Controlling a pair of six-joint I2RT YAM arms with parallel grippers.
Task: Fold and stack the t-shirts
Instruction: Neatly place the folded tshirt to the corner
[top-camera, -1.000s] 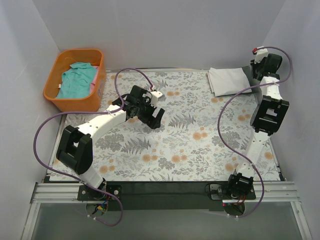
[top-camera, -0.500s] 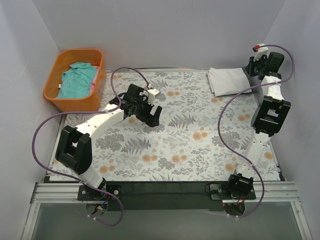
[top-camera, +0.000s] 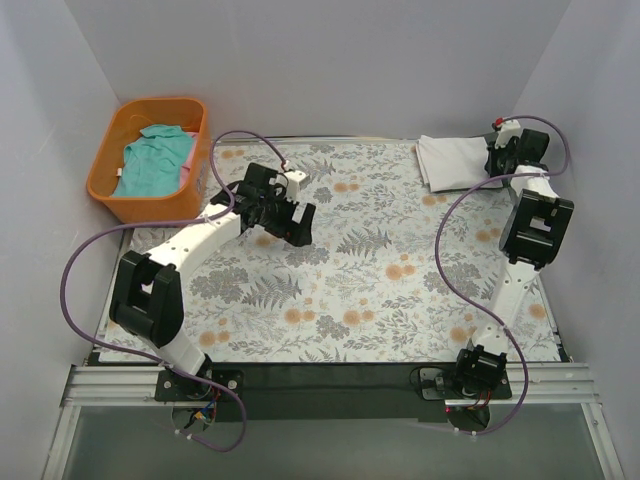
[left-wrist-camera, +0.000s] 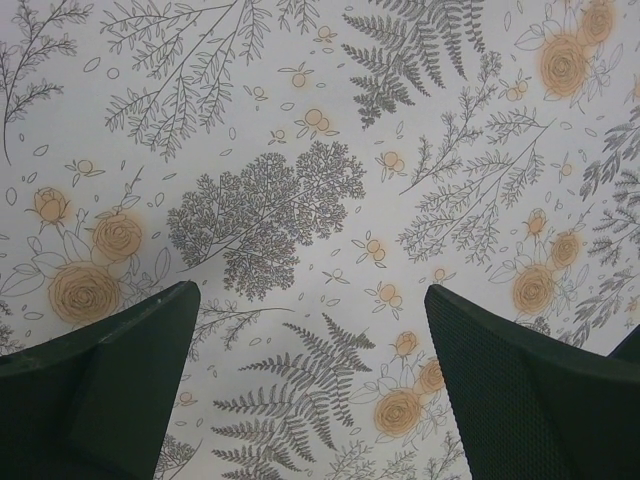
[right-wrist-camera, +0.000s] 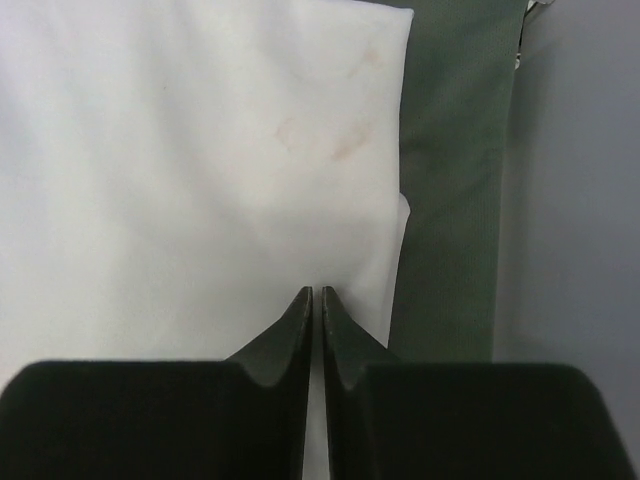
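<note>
A folded white t-shirt (top-camera: 452, 160) lies at the back right of the table. In the right wrist view the white shirt (right-wrist-camera: 180, 170) lies on a dark grey-green shirt (right-wrist-camera: 455, 180), whose edge shows at the right. My right gripper (top-camera: 497, 158) is at the white shirt's right edge. Its jaws (right-wrist-camera: 318, 292) are shut, tips over the white cloth. A teal t-shirt (top-camera: 150, 160) lies crumpled in the orange basket (top-camera: 105, 195). My left gripper (top-camera: 290, 222) hovers open and empty over the floral covering (left-wrist-camera: 310, 295).
The orange basket stands on the table's back left corner. Grey walls close in the left, back and right sides. The right arm's cable loops over the right part of the table (top-camera: 445, 260).
My left gripper has moved back and left, toward the basket. My right gripper has swung down and left onto the white shirt's right edge.
</note>
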